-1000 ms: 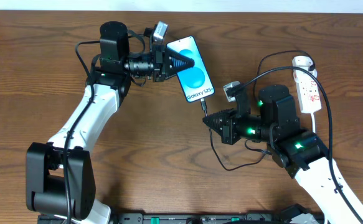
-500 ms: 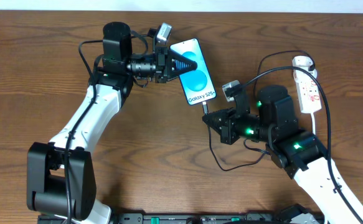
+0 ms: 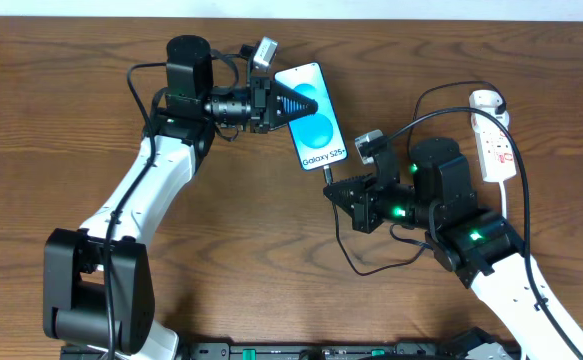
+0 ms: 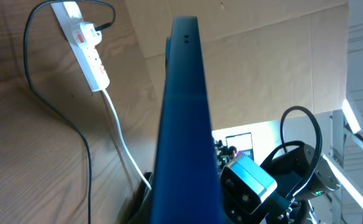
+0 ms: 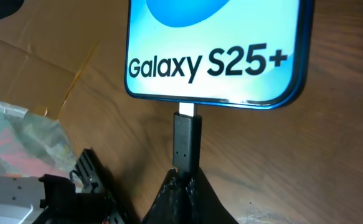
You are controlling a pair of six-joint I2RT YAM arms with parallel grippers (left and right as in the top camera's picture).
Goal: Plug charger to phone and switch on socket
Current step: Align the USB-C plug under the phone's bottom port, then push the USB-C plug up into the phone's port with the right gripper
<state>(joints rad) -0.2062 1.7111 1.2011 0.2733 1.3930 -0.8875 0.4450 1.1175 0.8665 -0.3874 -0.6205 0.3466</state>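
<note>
The phone (image 3: pixel 318 128) shows a blue screen with "Galaxy S25+" on it. My left gripper (image 3: pixel 305 103) is shut on its upper part and holds it tilted above the table. In the left wrist view the phone (image 4: pixel 184 118) appears edge-on and hides the fingers. My right gripper (image 3: pixel 333 186) is shut on the charger (image 5: pixel 186 140) just behind its small plug tip. The metal end of the tip meets the bottom edge of the phone (image 5: pixel 218 59), and a short piece of metal still shows. The charger's thin black cable (image 3: pixel 349 250) loops away toward the white socket (image 3: pixel 496 142) at the right.
The socket's white lead (image 4: pixel 124 146) trails down the table beside the black cable (image 4: pixel 56 112). The right arm's body (image 3: pixel 451 205) lies between the phone and the socket. The table's far edge runs along the top of the overhead view.
My left gripper has carried the phone slightly to the right. The right gripper has held the plug tip at the phone's bottom edge.
</note>
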